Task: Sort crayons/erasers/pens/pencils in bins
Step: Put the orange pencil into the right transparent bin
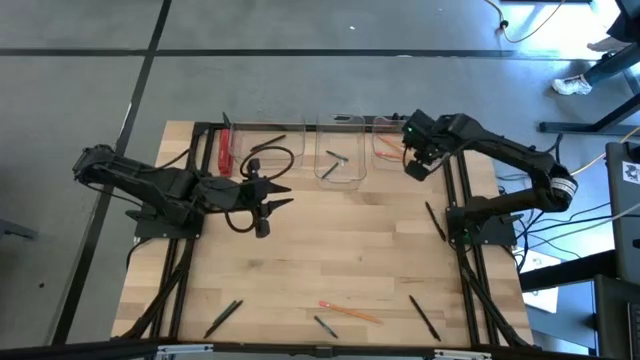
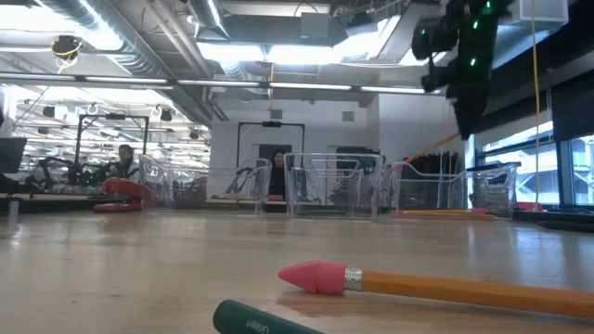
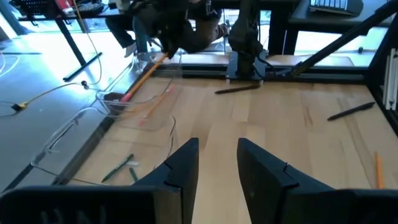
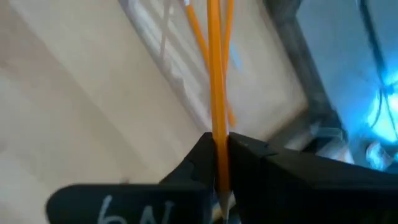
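Pencil [image 4: 214, 74] pinched tight between the right gripper's [image 1: 417, 160] fingers, and it hangs out ahead of them in line with the pencils already lying in the rightmost bin [image 1: 385, 150]. That alignment looks deliberate: held lengthwise, it should drop flat along the tub rather than bridge the rim. The gripper sits raised over that bin's right end at the far edge of the table [image 1: 340, 260], so the release seems near but is not yet made.

Left gripper [image 1: 278, 195] waits mid-table, just in front of the left bin [image 1: 262, 150], fingers partly open and holding nothing, clear of the drop zone.

Middle bin [image 1: 340, 155] holds a couple of crayons. Near the front edge a pencil [image 1: 350, 311], crayons and several pens [image 1: 424, 317] remain loose.
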Action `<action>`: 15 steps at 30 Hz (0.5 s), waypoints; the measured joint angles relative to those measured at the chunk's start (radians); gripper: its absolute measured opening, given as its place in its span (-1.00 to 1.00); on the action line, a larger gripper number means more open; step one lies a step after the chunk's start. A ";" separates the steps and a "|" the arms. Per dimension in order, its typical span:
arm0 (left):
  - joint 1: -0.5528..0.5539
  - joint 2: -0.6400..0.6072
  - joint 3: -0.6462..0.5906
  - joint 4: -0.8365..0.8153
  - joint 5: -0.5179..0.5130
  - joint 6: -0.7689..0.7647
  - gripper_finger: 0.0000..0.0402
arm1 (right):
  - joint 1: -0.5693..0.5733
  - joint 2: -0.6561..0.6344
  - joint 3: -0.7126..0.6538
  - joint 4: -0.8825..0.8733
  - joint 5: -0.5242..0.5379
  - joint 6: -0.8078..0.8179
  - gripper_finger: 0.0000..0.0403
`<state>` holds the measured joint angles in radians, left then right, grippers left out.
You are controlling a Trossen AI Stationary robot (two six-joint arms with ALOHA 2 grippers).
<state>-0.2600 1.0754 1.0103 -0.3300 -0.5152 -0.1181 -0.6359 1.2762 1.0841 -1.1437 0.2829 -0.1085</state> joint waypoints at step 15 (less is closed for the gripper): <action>0.006 0.027 0.000 0.005 -0.052 -0.036 -0.49 | -0.115 0.000 -0.272 0.294 0.003 -0.163 -0.78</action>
<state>-0.2537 1.1020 1.0099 -0.3249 -0.5670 -0.1543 -0.7506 1.2758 0.8121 -0.8499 0.2855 -0.2713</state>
